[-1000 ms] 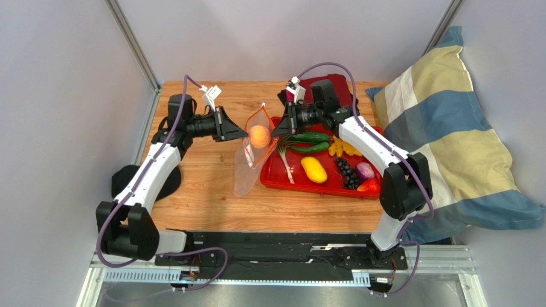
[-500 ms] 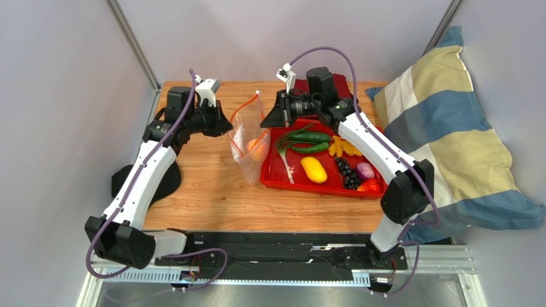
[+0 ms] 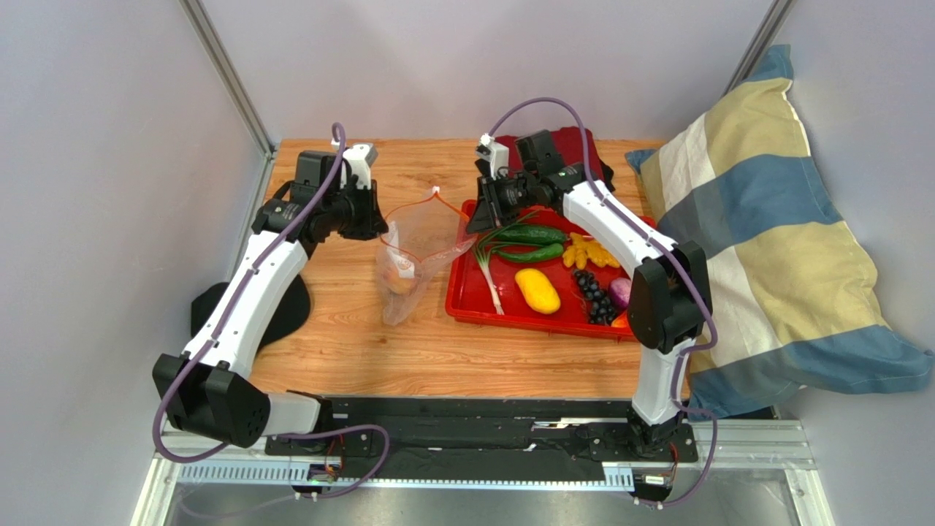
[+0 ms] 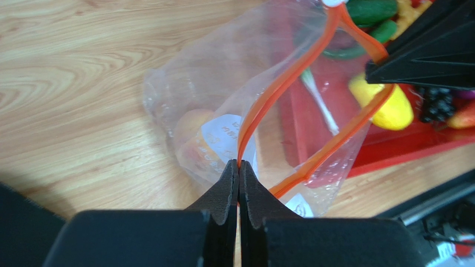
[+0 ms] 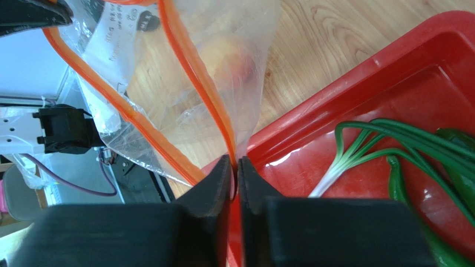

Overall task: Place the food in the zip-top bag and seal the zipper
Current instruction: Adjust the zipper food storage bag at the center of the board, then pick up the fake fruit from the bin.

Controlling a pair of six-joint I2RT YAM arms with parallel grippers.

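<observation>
**Q:** Where was the zip-top bag (image 3: 402, 294)?

**A:** It hung over the table (image 3: 340, 329), just left of the red tray (image 3: 459, 287), stretched between the two arms. One peach (image 4: 189, 139) sat low inside it, behind the white label. The top view did not show whether the bag's lower end touched the wood.

**Q:** How was the zipper (image 4: 281, 86) held?

**A:** Each end of it was pinched. The left gripper (image 4: 238, 164) had its fingers clamped on the near end of the strip. The right gripper (image 5: 234, 161) had its fingers clamped on the opposite end, at the tray's rim. The two orange tracks bowed apart, so the mouth was open.

**Q:** What did each view add?

**A:** Only the wrist views showed the pinch points close up. Only the top view showed the full tray, with the yellow oval fruit (image 3: 537, 290) and the grape bunch (image 3: 594, 298) lying in it. The right wrist view showed a scallion (image 5: 362, 144) close up.
</observation>
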